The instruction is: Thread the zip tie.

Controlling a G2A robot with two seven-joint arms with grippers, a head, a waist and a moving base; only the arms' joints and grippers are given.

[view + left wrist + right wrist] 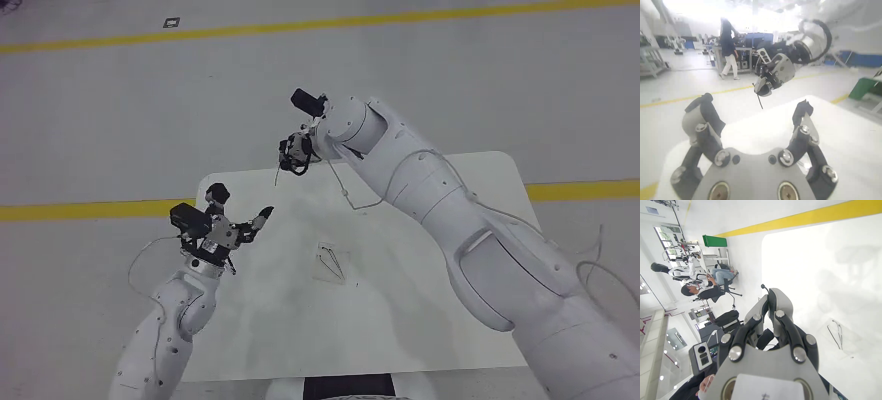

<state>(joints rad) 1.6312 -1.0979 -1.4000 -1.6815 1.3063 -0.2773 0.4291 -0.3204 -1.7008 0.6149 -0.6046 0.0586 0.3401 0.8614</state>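
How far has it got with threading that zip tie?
Done: the right gripper has a zip tie pinched, held up over the table. In hand: the left gripper sits open facing it, touching nothing. Left: the tie hangs straight, its tail not yet through its head, so the threading itself remains. Spare ties lie in a clear bag.

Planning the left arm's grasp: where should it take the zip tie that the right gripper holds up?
Probably the free tail of the zip tie hanging below the shut right gripper. Bring the open left gripper in level from its own side, jaws astride the thin strap; it hangs nearly straight.
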